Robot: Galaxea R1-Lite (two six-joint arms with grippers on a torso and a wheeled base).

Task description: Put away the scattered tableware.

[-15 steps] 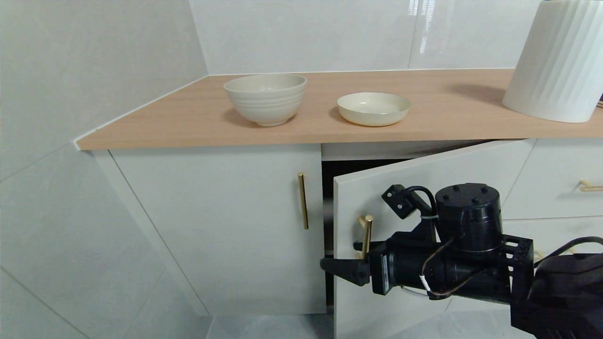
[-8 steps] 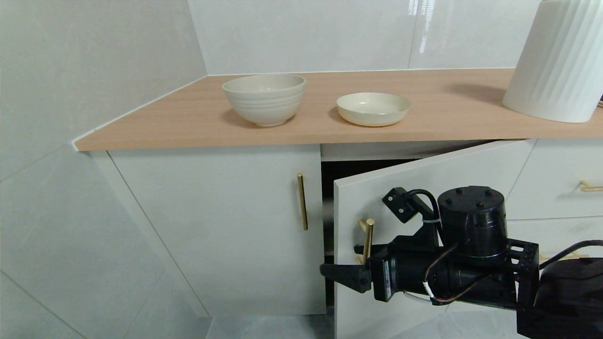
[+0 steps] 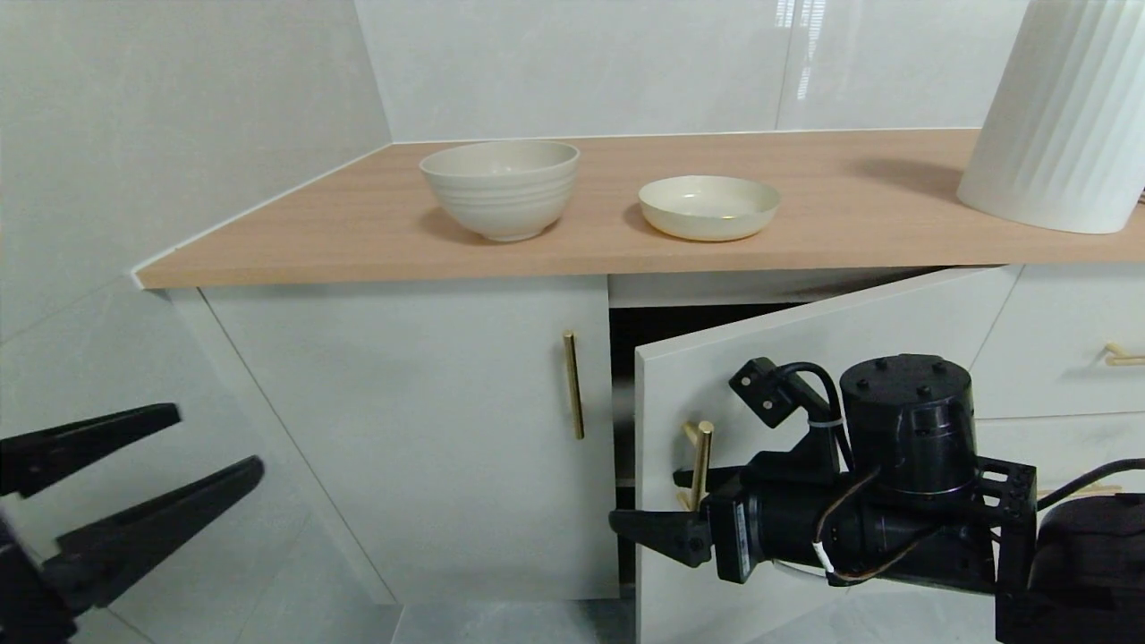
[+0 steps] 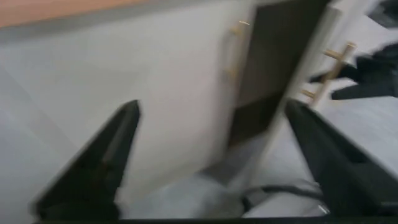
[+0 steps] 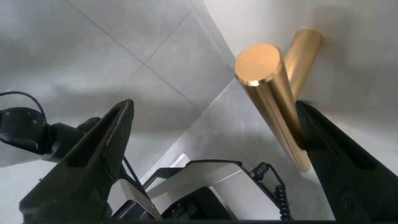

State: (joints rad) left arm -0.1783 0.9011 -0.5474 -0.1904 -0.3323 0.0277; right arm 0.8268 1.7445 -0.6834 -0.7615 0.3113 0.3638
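A: Where were the bowl [image 3: 501, 188] and dish [image 3: 709, 206]?
B: On the counter [image 3: 358, 234], well above our left gripper [image 3: 215, 438] and right gripper [image 3: 646, 498]. Both had jaws apart, the right ones around the door handle [image 3: 700, 461]. Hard and fragile, we judged: grip the rims.

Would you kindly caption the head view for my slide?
Right tool at handle of ajar door; bowl and dish on countertop.

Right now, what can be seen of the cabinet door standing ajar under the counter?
The cabinet door is a flat, matt off-white panel, swung partly open from its right side, so its free edge stands out from the cabinet front beside a dark gap. It hangs below the wooden countertop. A brass-coloured bar handle stands upright on short posts near the free edge. The right gripper is open, its fingers either side of the handle; whether they touch it is unclear.
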